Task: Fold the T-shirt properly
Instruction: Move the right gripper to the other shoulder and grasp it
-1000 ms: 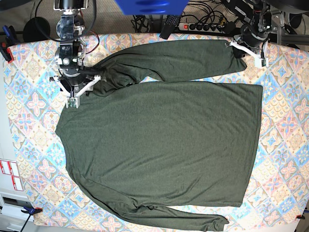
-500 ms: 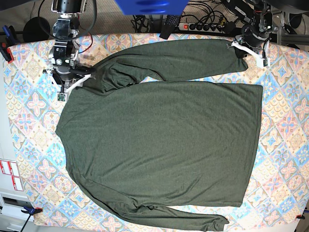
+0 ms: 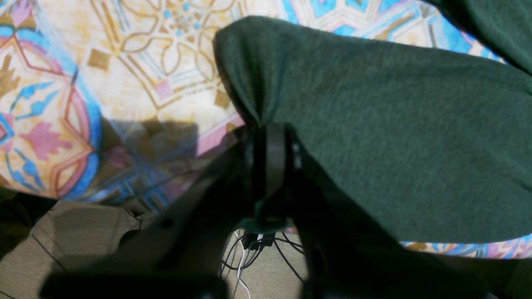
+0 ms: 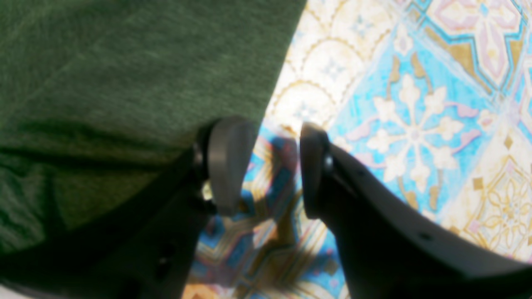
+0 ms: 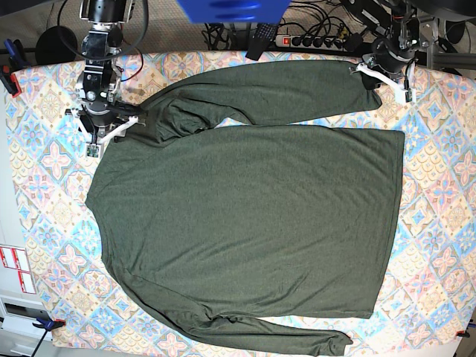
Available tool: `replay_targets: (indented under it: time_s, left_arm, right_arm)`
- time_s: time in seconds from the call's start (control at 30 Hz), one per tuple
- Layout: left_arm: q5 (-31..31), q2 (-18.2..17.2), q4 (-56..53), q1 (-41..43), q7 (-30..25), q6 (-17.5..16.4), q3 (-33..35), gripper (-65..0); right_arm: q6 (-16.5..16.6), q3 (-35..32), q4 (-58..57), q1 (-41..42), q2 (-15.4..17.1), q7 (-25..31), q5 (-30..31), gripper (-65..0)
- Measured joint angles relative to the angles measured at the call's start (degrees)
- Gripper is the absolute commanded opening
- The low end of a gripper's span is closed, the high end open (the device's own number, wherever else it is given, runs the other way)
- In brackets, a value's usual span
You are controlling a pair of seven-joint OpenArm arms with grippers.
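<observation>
Fingers [image 3: 266, 141] of the left arm pinch the T-shirt [image 5: 253, 223] cuff; right fingers [image 4: 228, 166] apart, apparently holding nothing.

T-shirt [image 5: 245, 216]: covers most of the patterned tablecloth [image 5: 435, 245]. Bare cloth: strips along both short ends and front edge. Power strip [image 5: 316, 41] and cables behind the far edge. Clamps [image 5: 46, 323] at left corners.

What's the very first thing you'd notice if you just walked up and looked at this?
A big dark green T-shirt lies spread flat across a bright patterned tablecloth, filling most of it. At the far corner, the left tool is pinched shut on the end of the upper sleeve, while the right tool sits open beside the shirt's shoulder edge.
</observation>
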Motion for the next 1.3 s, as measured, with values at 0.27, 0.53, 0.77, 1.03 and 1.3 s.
replay_targets:
  time_s: [0.27,0.53,0.77,1.03,1.3]
  left_arm:
    - [0.0,0.0,0.0,0.0,0.0,0.0,0.0,-65.0]
    - [0.0,0.0,0.0,0.0,0.0,0.0,0.0,-65.0]
    - [0.0,0.0,0.0,0.0,0.0,0.0,0.0,-65.0]
    - [0.0,0.0,0.0,-0.1,0.0,0.0,-0.1,-65.0]
    - [0.2,0.0,-0.1,-0.7,-1.0,0.0,-0.2,-65.0]
  right_arm:
    - [-1.1,-4.4,0.2,0.3,0.3,0.1,-1.0,-41.8]
    - [-1.4,-6.0,-0.1,0.3,0.4,0.4,-1.2,-42.0]
    - [-1.2,-6.0,-0.7,0.5,0.4,1.0,-1.0,-46.8]
    - [-0.5,-6.0,-0.9,0.5,0.1,1.2,-0.2,-65.0]
    - [0.0,-5.1,1.6,0.3,0.0,-1.5,-0.2,-64.8]
